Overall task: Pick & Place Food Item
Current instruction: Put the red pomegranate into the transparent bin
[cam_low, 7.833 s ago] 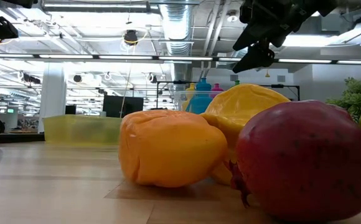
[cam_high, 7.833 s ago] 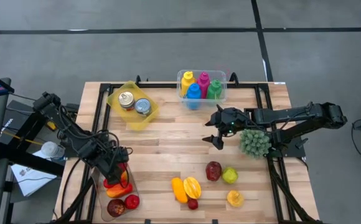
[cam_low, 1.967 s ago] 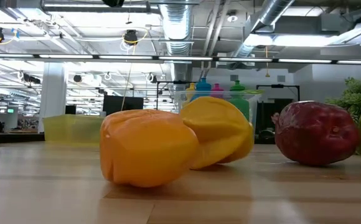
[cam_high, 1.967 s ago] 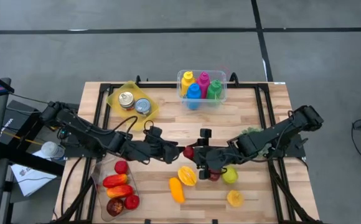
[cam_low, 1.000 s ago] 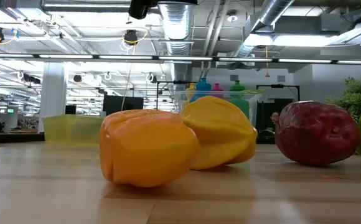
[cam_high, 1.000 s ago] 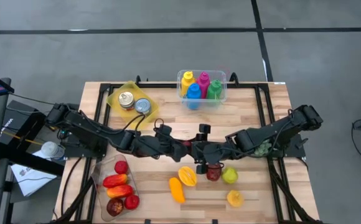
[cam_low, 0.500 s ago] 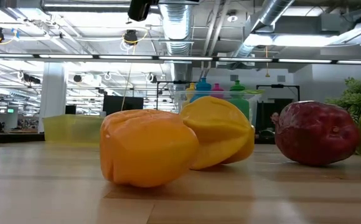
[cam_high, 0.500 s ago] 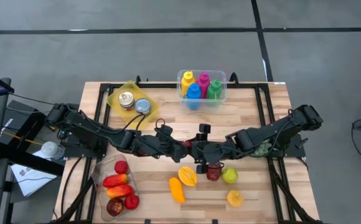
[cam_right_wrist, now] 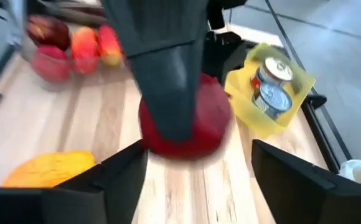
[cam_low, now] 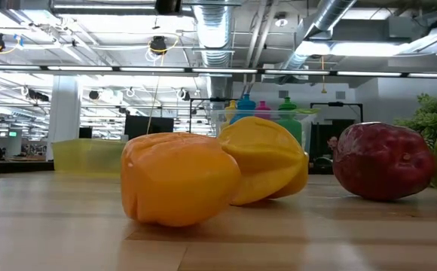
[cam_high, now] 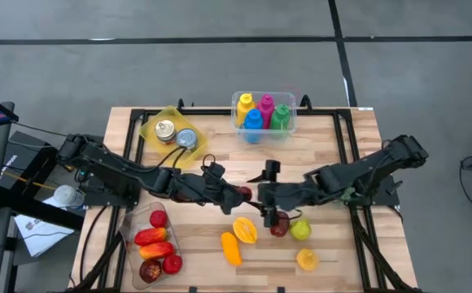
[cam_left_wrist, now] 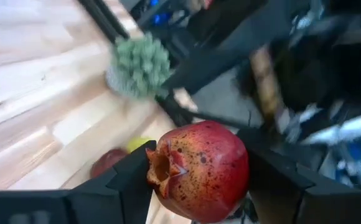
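A speckled red pomegranate [cam_left_wrist: 199,171] hangs above the middle of the table [cam_high: 220,163], with my left gripper [cam_high: 240,194] shut on it. That arm reaches in from the table's left. My right gripper [cam_high: 263,195] faces it from the right, a short way off, open, its fingers [cam_right_wrist: 118,180] apart with nothing between them. In the right wrist view the pomegranate [cam_right_wrist: 190,124] sits partly behind a dark left finger [cam_right_wrist: 168,74]. A dark red apple [cam_high: 278,228] lies on the table below the right gripper. My left gripper pinches the pomegranate's two opposite flanks [cam_left_wrist: 238,180] between its two fingers [cam_left_wrist: 124,186]. The fruit's crown [cam_left_wrist: 162,168] points sideways toward one finger. The fingers come nearly level from the table's left. The fruit is lifted clear of the table.
On the near table lie an orange fruit [cam_high: 232,248], a yellow fruit [cam_high: 246,230], a green apple [cam_high: 301,229] and a yellow-orange fruit [cam_high: 307,259]. A clear container [cam_high: 155,248] of red fruit stands near left. A yellow tray with cans [cam_high: 173,136] and a bottle bin [cam_high: 263,114] stand at the far side.
My right gripper has let go of the pomegranate and drawn back a little toward the table's right edge. The fruit stays aloft in my left gripper, which has moved up and in to the middle of the table.
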Action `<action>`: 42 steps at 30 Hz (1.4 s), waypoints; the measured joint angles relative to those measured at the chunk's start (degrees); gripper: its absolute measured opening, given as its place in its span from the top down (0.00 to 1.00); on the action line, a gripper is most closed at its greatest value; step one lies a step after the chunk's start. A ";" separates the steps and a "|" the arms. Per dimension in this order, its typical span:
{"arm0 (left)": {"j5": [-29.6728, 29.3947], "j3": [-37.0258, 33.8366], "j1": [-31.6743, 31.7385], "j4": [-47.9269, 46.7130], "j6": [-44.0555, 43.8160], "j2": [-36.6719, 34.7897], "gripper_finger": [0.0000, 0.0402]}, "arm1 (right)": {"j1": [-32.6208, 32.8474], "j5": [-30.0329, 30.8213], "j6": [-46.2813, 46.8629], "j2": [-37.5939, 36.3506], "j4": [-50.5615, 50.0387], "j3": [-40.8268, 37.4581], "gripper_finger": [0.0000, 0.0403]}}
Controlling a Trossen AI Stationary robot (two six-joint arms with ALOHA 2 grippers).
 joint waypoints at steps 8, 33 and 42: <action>13.73 -0.01 -0.62 -25.16 1.01 -10.30 0.51 | 4.82 0.61 7.22 -10.36 -12.03 0.07 0.27; 15.61 -0.11 -30.10 -79.00 -29.94 -9.72 0.48 | 10.92 2.06 21.04 -15.27 -22.99 -3.17 0.27; 17.31 -0.44 -31.21 -80.60 -31.56 -3.34 0.47 | 10.81 2.06 21.04 -15.27 -23.01 -3.17 0.27</action>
